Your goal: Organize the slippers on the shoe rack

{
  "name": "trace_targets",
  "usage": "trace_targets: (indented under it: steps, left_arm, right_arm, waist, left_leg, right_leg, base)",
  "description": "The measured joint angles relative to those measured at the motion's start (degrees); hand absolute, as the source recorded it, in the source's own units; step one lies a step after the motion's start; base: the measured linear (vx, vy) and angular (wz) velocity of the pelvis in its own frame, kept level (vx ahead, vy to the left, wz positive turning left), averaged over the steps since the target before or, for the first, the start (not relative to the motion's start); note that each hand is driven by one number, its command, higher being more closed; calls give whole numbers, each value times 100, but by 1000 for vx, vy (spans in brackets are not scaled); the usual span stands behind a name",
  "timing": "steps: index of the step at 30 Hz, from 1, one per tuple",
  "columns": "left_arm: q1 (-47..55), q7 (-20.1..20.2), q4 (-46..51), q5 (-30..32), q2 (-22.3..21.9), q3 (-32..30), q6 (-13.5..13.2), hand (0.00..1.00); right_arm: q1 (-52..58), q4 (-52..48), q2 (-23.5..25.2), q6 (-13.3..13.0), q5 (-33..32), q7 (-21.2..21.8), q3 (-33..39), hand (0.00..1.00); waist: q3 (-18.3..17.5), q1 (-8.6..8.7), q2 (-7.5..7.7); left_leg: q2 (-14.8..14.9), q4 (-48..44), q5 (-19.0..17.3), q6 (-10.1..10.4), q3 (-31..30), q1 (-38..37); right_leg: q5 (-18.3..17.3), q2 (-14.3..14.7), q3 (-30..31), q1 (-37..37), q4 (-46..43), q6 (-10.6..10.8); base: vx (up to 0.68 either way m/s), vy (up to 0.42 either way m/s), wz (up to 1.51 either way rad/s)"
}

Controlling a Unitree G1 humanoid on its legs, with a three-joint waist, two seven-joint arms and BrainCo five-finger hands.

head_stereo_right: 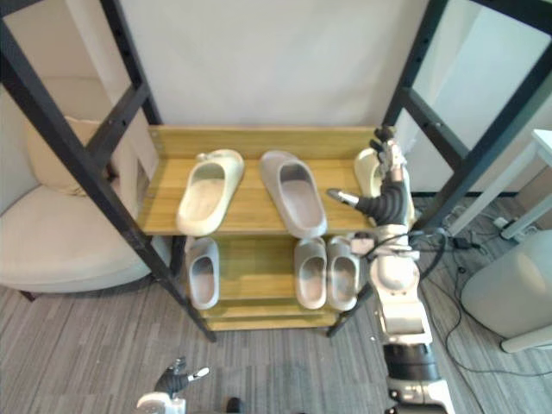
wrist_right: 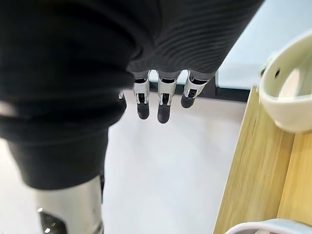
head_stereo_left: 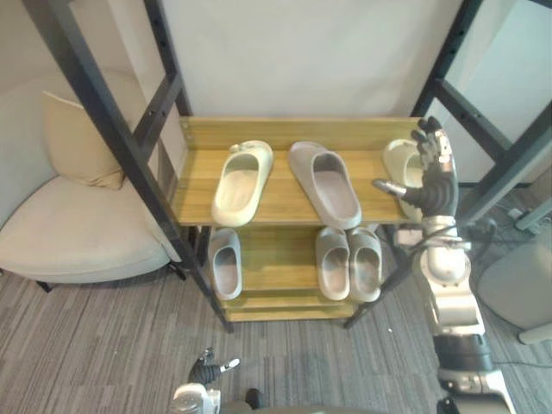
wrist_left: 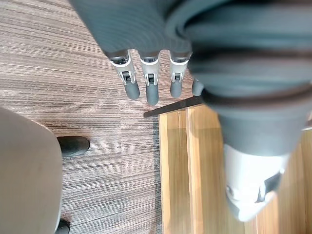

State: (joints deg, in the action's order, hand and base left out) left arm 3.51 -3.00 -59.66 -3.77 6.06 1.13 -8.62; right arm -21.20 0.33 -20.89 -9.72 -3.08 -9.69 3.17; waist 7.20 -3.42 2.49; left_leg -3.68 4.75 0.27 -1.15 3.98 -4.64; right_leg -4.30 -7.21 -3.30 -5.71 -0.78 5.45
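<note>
Left eye view: right hand (head_stereo_left: 437, 177) nearer, fingers straight and empty, overlapping the right edge of the cream slipper (head_stereo_left: 399, 164) lying front-to-back at the right end of the top shelf (head_stereo_left: 280, 203); left hand (head_stereo_left: 205, 373) relaxed, low, well apart.

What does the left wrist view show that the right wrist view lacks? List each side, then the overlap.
Left wrist view: the left hand over carpet, with the robot's own base and its dark feet. Right wrist view: the right hand before a white wall, a cream slipper and a grey slipper at its rim. Shared: straight, empty fingers and a wooden shelf.
</note>
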Motion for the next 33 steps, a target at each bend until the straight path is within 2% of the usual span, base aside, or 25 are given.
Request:
trace_targets:
  steps: [5, 10, 12, 16, 19, 25, 27, 33]
  left_arm:
    - [0, 80, 69, -136, 43, -4, -10, 0]
    - [1, 79, 103, -213, 44, -18, -54, 0]
    - [1, 80, 145, -239, 44, -46, -60, 0]
    - [4, 80, 182, -312, 40, -75, -61, 0]
    - [4, 80, 201, -326, 3, -134, -61, 0]
    - [8, 79, 226, -333, -7, -133, -62, 0]
    - [7, 79, 249, -374, -15, -132, -64, 0]
    - [7, 85, 295, -426, -15, -128, -70, 0]
  right_arm:
    - [-774, 876, -533, 120, -195, 36, -362, 0]
    - [-1292, 1402, -707, 149, -193, 119, -489, 0]
    - [-1499, 1572, -946, 183, -193, 243, -747, 0]
    - [-1730, 1945, -1071, 257, -177, 358, -931, 0]
    - [-1864, 2163, -1116, 282, -142, 456, -1098, 0]
    - [-1926, 2356, -1134, 324, -99, 541, -1396, 0]
    - [-1928, 2362, -1221, 342, 89, 649, -1526, 0]
    - [-1968, 2685, -1292, 372, 154, 692, -1545, 0]
  waist:
    - [98, -15, 42]
    - [156, -31, 46]
    - [210, -31, 48]
    - [252, -40, 47]
    - [296, -40, 2]
    - [308, -53, 0]
    - [372, -56, -35]
    - [440, -57, -44]
  left_leg:
    - [-4, -2, 7, -10, -115, 89]
    - [14, -2, 6, -12, -168, 115]
    - [33, -21, 6, -12, -208, 180]
    - [74, -79, -4, -25, -243, 247]
    - [145, -102, -7, -28, -257, 257]
    - [132, -112, -6, -28, -255, 257]
    - [131, -133, -6, -27, -255, 262]
    - [108, -139, 3, -27, -251, 279]
  right_leg:
    - [3, 3, -108, 43, -3, -4]
    - [45, 22, -126, 54, -7, -60]
    - [90, 41, -126, 102, -17, -114]
    - [114, 50, -126, 173, -109, -143]
    - [285, 128, -111, 177, -89, -190]
    - [292, 117, -111, 177, -90, -201]
    - [291, 118, -112, 176, -88, -201]
    - [289, 126, -121, 171, -29, -199]
  base:
    - [13, -25, 10]
    - [11, -13, 6]
    - [3, -18, 6]
    - [-11, -19, 6]
    - [0, 0, 0]
    - [-6, 0, 0]
    - [0, 0, 0]
    - [-5, -10, -1]
